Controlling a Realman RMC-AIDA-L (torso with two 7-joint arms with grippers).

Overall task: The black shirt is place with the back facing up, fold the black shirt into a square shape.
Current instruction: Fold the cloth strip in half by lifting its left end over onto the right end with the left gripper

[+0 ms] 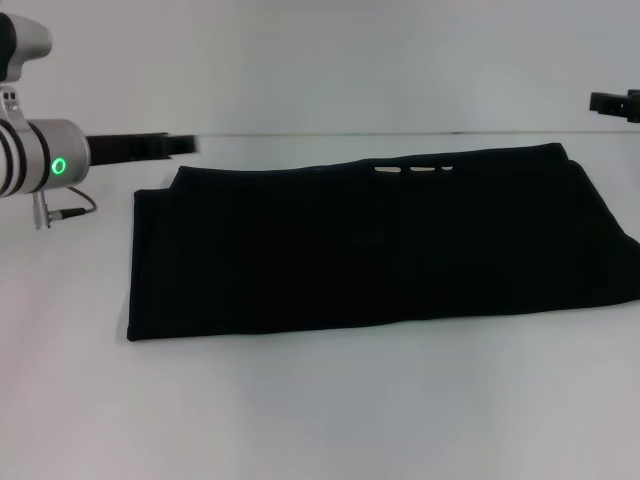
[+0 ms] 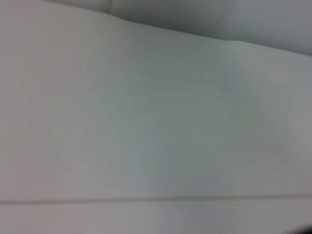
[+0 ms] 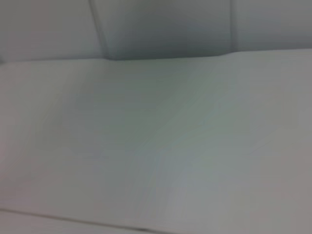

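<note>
Looks like a lab or robot test bench rather than anyone's home: just a plain white table (image 1: 320, 410) against a bare white wall (image 1: 330, 60), nothing homey in sight. A silver robot arm (image 1: 35, 150) with a glowing green ring light and a cable plugged into it sits at the left edge, and both wrist views only catch more flat white surface

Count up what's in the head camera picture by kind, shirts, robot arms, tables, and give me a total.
Black shirt, folded into a wide band: 1
Robot arms: 2, left end effector beyond the shirt's left corner, right end effector at the right edge of the picture
White table: 1
Total: 4
</note>
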